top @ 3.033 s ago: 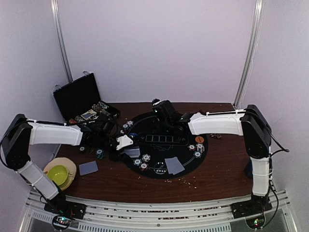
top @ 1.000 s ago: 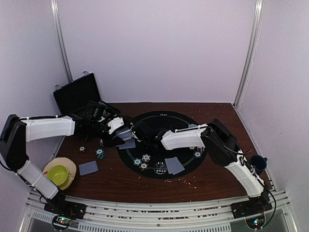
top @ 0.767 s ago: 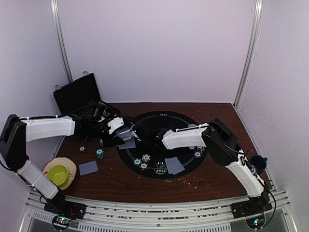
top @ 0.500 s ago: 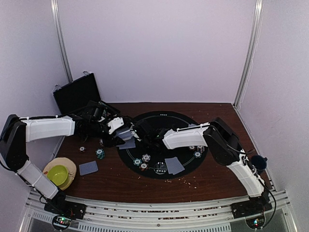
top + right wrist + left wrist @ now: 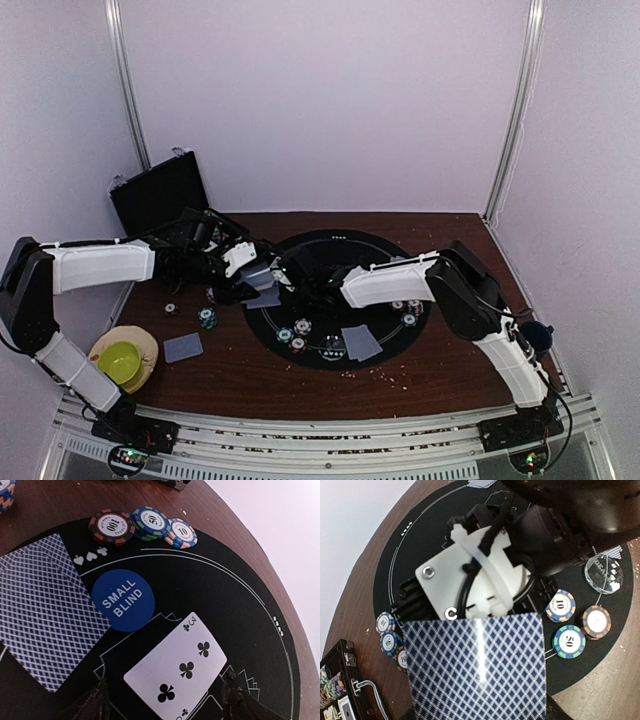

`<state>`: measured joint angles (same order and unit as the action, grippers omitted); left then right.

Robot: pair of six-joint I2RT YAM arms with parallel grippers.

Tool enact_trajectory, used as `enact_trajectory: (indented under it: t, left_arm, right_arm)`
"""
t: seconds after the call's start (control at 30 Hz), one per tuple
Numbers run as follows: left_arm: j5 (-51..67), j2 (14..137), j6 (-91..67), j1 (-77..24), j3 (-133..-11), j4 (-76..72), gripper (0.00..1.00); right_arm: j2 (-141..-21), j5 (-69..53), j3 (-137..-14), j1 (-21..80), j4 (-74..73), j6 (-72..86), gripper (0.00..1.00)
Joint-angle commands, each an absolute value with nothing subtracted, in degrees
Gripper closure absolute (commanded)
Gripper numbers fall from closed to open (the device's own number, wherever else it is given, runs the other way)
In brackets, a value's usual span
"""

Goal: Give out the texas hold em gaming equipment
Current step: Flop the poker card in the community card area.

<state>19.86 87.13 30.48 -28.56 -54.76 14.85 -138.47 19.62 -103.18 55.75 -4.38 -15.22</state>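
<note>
My left gripper [image 5: 256, 279] is shut on a stack of blue-backed playing cards [image 5: 475, 665], held over the left edge of the black round mat [image 5: 385, 262]; the stack hides its fingers. My right gripper [image 5: 165, 702] stands open low over the mat. A face-up three of clubs [image 5: 177, 672] lies flat between its fingertips [image 5: 95, 702]. A blue "small blind" disc [image 5: 123, 600] and face-down cards [image 5: 40, 615] lie beside it. Striped chips [image 5: 150, 519] sit at the mat's rim.
An open black case [image 5: 160, 200] stands at the back left. A green bowl on a plate [image 5: 122, 360] sits front left, a loose card [image 5: 183, 347] near it. More cards [image 5: 360, 342] and chips [image 5: 297, 335] lie on the mat. A dark mug [image 5: 537, 335] is far right.
The right gripper has opened and the three of clubs now lies loose on the mat. The right arm came from the mat's back to its left centre. The left arm holds still.
</note>
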Motion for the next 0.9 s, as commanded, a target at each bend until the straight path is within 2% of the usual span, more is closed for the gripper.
enact_trajectory:
  t: [0.0, 0.33, 0.47, 0.67, 0.87]
  left_arm:
    - [20.39, 85.79, 30.25, -28.29, -54.7, 12.57, 0.49]
    - [22.27, 85.01, 30.73, -28.3, -54.09, 12.39, 0.49]
    - [23.55, 84.92, 31.23, -28.42, -53.9, 12.57, 0.49]
    - [23.74, 85.24, 32.01, -29.77, -53.28, 12.48, 0.48]
    - [23.49, 86.17, 32.88, -31.59, -52.75, 12.44, 0.48]
  right_arm:
    - [-132.7, 18.09, -99.14, 56.08, -2.43, -13.25, 0.19]
    - [-123.38, 16.91, -92.93, 53.68, -2.59, -5.8, 0.08]
    - [-118.42, 13.48, -88.74, 52.14, -2.13, 0.08, 0.07]
    - [-111.03, 2.6, -81.59, 48.64, -0.75, 12.4, 0.08]
    - [-106.5, -15.54, -73.99, 46.73, 9.26, 24.37, 0.11]
